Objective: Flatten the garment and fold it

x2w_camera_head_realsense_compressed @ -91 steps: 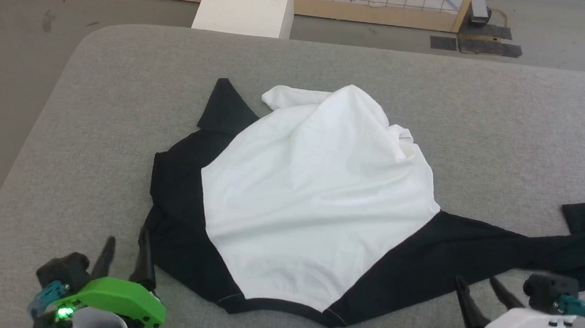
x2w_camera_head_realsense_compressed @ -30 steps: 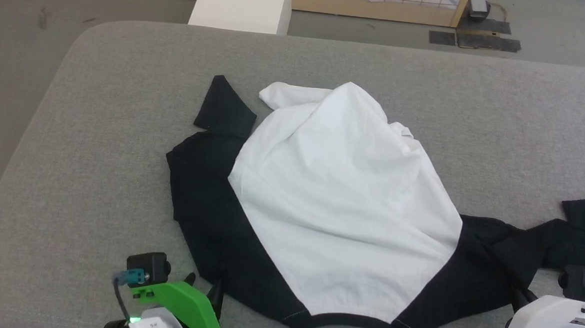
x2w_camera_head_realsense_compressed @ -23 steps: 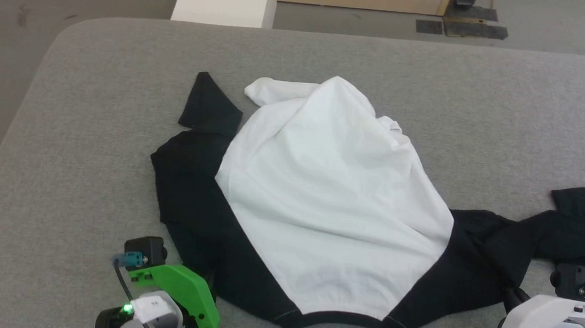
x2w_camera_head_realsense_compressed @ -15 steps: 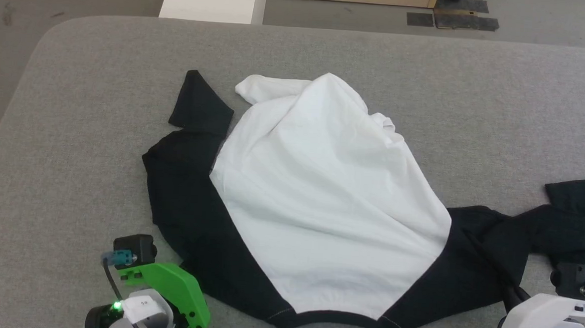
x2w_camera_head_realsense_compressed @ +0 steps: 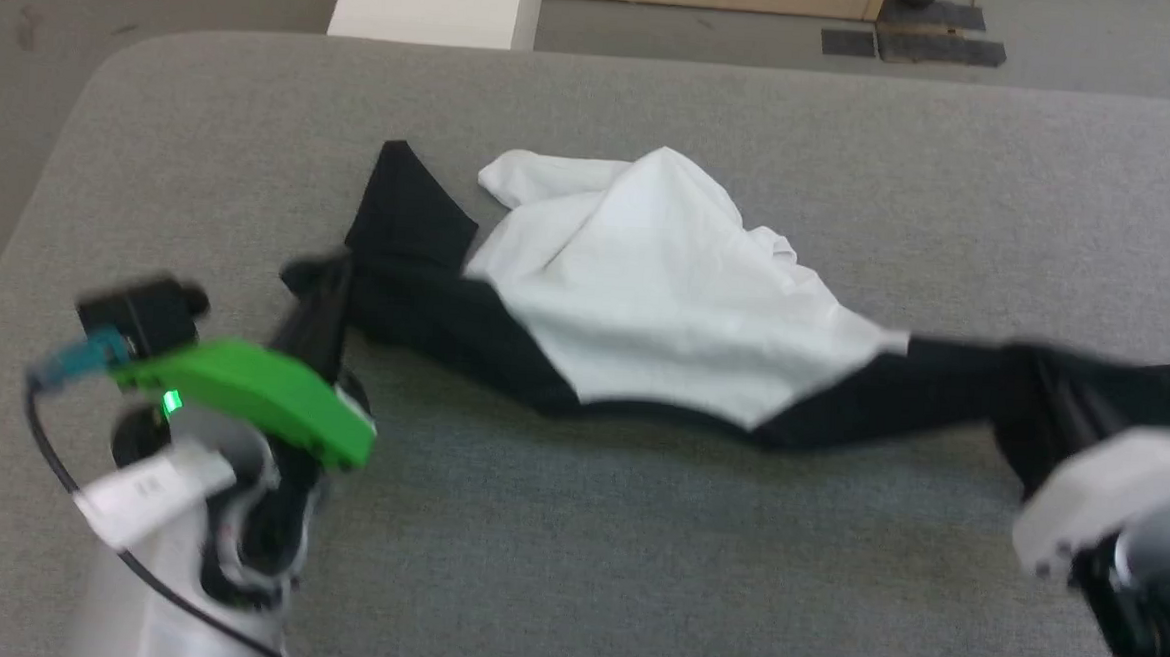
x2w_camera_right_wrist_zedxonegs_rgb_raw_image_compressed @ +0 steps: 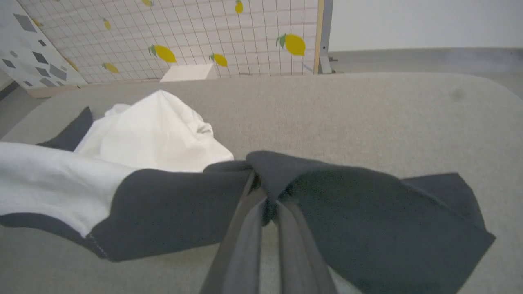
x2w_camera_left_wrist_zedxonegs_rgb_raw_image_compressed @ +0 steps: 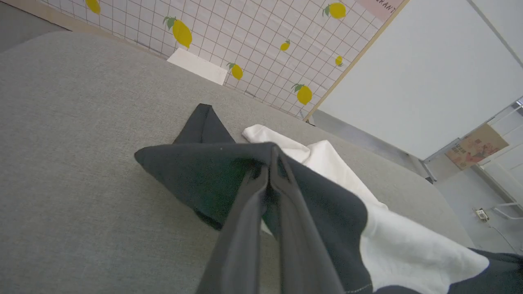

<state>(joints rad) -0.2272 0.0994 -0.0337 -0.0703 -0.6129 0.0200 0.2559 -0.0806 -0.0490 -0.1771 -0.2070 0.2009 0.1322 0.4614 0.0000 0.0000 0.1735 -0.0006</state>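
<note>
Garment (x2w_camera_head_realsense_compressed: 666, 303) now stretched L-to-R across the middle of the grey table (x2w_camera_head_realsense_compressed: 633, 561), its near edge lifted clear of the surface. Half a sec ago it lay spread flat, w/ the black neckband close to the table's near edge.

L gripper (x2w_camera_head_realsense_compressed: 319, 280) is clamped, fingers together on black cloth at the garment's left shoulder/sleeve. A sec ago those fingers stood apart at the cloth's edge, low by the near edge. It has since risen and gone away from the near edge, carrying a peak of black cloth. In the L wrist view the fingertips meet inside the fold.

R gripper (x2w_camera_right_wrist_zedxonegs_rgb_raw_image_compressed: 263, 185) is also pinched tight on black cloth, at the right sleeve. It too is up from where it sat near the near-right corner. Blurred in head view.

White body now sags back toward the far edge, and its far part rests on the table about where it was. Left sleeve tip (x2w_camera_head_realsense_compressed: 406, 209) lies flat, far-left of the white, little changed. Right sleeve end (x2w_camera_right_wrist_zedxonegs_rgb_raw_image_compressed: 445, 196) lies on the table beyond the R gripper.

White block (x2w_camera_head_realsense_compressed: 432, 0) stands past the far edge.
</note>
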